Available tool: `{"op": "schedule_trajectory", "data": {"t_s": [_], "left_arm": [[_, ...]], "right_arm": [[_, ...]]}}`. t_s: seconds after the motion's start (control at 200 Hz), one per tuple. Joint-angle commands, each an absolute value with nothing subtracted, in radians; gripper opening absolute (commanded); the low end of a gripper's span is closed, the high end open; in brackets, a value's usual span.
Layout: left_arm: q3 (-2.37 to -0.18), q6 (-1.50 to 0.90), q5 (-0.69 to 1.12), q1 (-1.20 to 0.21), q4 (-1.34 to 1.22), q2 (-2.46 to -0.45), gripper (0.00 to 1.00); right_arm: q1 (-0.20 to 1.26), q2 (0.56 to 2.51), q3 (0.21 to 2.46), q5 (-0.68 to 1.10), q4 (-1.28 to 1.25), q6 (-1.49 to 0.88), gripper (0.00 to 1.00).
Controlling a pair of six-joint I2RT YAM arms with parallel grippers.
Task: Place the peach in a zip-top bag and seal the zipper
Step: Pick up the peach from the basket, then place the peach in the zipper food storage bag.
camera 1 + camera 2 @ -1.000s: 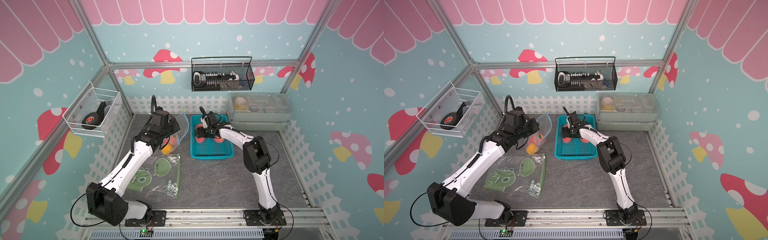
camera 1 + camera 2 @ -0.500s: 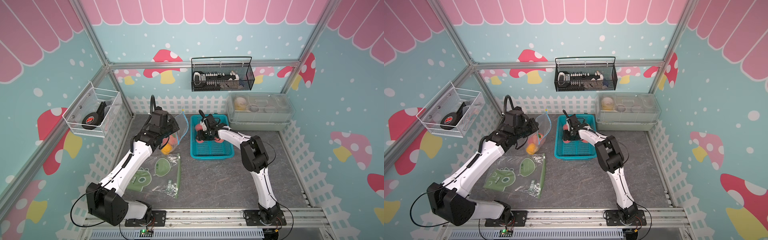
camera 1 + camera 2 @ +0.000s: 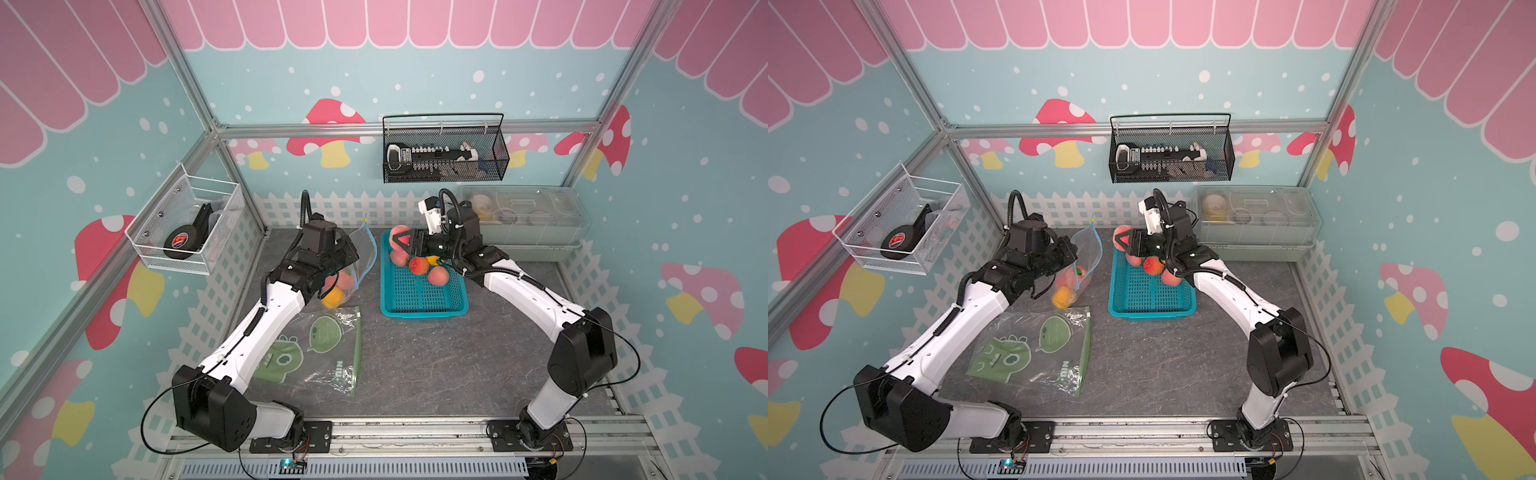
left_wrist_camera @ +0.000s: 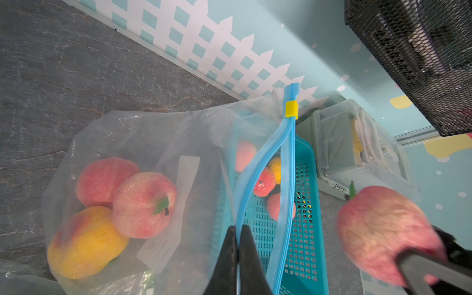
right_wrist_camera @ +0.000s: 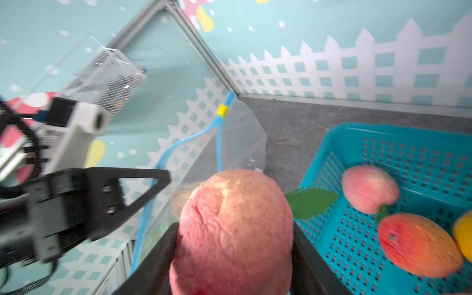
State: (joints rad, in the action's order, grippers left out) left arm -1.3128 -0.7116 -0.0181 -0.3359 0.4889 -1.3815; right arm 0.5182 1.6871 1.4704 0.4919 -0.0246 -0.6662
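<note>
My right gripper point(image 3: 398, 241) point(image 5: 235, 245) is shut on a pink peach point(image 3: 400, 231) point(image 3: 1121, 233) point(image 5: 235, 219) and holds it above the far left corner of the teal basket point(image 3: 424, 309) point(image 5: 332, 138). My left gripper point(image 3: 350, 254) point(image 4: 238, 229) is shut on one blue zipper lip of the clear zip-top bag point(image 3: 362, 249) point(image 3: 1086, 251) point(image 4: 153, 132). The bag's mouth gapes toward the basket, and the yellow slider point(image 4: 291, 108) sits at the far end of the zipper. Two pink peaches point(image 4: 144, 201) and a yellow fruit point(image 4: 84, 242) lie in the bag. The held peach point(image 4: 380, 229) hangs just beside the mouth.
Several more fruits point(image 3: 419, 266) lie in the basket. A second bag with green print point(image 3: 316, 353) lies flat on the near left floor. A clear lidded box point(image 3: 523, 216) stands at the back right. A black wire basket point(image 3: 444, 153) hangs on the back wall and a white one point(image 3: 187, 224) on the left wall.
My right gripper has closed on a peach in the basket and raised it toward the bag's mouth. The left arm has kept still with the bag.
</note>
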Motion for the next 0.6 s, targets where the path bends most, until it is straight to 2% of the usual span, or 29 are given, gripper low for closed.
{"op": "schedule_trajectory", "data": {"t_s": [0.0, 0.455, 0.595], "left_arm": [[-1.314, -0.722, -0.005, -0.33, 0.495, -1.361, 0.0], [-1.32, -0.721, 0.014, -0.33, 0.492, -1.366, 0.0], [-1.321, -0.716, 0.006, -0.33, 0.493, -1.356, 0.0]], "right_arm": [[0.528, 1.703, 1.444, 0.642, -0.201, -0.759, 0.51], [0.626, 1.932, 1.7, 0.628, -0.01, -0.698, 0.52], [0.652, 1.972, 1.782, 0.511, 0.164, -0.614, 0.52]]}}
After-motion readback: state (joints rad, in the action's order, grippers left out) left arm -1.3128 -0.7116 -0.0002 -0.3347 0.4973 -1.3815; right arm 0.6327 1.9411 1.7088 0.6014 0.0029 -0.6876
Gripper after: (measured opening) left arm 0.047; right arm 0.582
